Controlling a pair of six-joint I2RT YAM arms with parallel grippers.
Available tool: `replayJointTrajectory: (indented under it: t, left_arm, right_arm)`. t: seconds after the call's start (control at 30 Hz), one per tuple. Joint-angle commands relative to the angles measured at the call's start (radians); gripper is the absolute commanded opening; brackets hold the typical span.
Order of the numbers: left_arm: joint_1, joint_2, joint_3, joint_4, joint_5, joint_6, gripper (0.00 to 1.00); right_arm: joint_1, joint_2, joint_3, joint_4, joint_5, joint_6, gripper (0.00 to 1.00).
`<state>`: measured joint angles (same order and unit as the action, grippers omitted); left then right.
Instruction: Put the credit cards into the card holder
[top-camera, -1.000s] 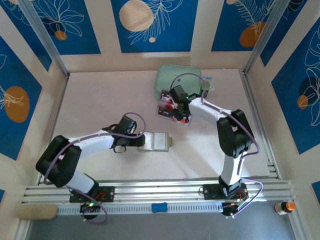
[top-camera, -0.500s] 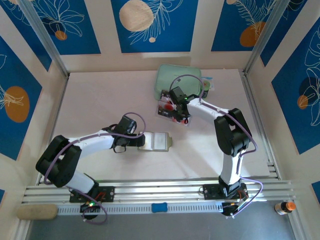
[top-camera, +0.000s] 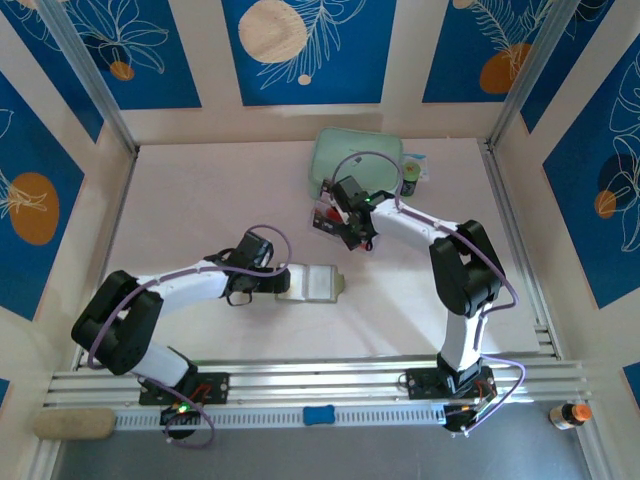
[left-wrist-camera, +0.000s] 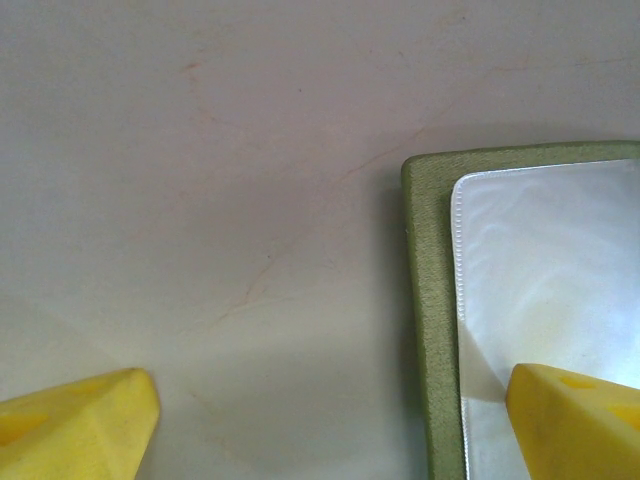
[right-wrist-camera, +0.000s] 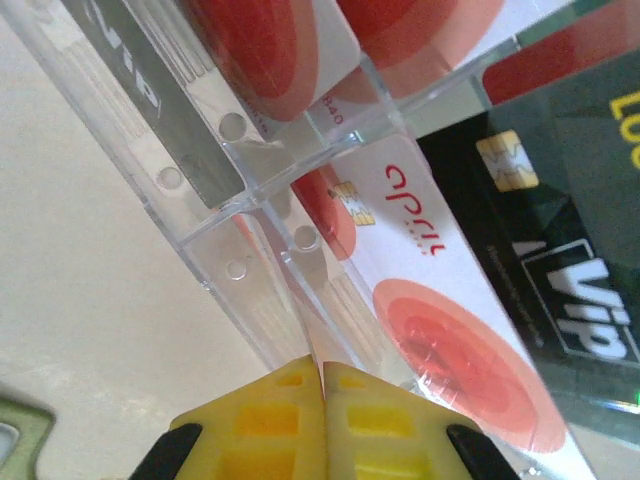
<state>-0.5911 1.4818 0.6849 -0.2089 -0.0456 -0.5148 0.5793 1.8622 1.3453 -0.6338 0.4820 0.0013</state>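
Credit cards lay in the clear tray, just beside the mint-green zip case at the far side of the table. We saw the right gripper with its fingers pressed together at the tray's near wall; whether a card edge sat between them we could not tell. The card holder lay open mid-table, apart from the tray. The left gripper stood wide apart astride its olive edge, one finger over the shiny pocket, the other over bare table.
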Motion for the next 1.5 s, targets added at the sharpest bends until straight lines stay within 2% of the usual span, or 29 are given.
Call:
replayJointTrajectory:
  t: [0.0,0.37,0.6,0.83,0.93,1.13,1.47]
  left_arm:
    - [0.002,0.004,-0.027,-0.018,0.004,0.002,0.92]
    - [0.003,-0.016,-0.021,-0.031,0.003,-0.001,0.92]
    - [0.002,-0.047,-0.03,-0.058,-0.019,-0.01,0.92]
    - [0.002,-0.07,-0.039,-0.079,-0.036,-0.013,0.92]
    - [0.002,-0.077,-0.037,-0.087,-0.037,-0.013,0.91]
    - [0.001,-0.09,-0.031,-0.104,-0.04,-0.01,0.91]
    - [0.001,-0.098,-0.022,-0.116,-0.039,-0.009,0.91]
  right_arm:
    - [0.018,-0.035,-0.024,-0.027,-0.025,-0.016,0.02]
    - [0.053,-0.135,0.005,-0.065,-0.055,-0.005,0.0]
    - [0.073,-0.223,-0.007,-0.051,-0.188,0.133,0.0]
    - [0.075,-0.311,-0.17,0.172,-0.486,0.417,0.0]
    - [0.085,-0.313,-0.247,0.294,-0.573,0.531,0.0]
    - [0.108,-0.259,-0.347,0.465,-0.637,0.676,0.0]
    - [0.126,-0.151,-0.364,0.554,-0.668,0.735,0.0]
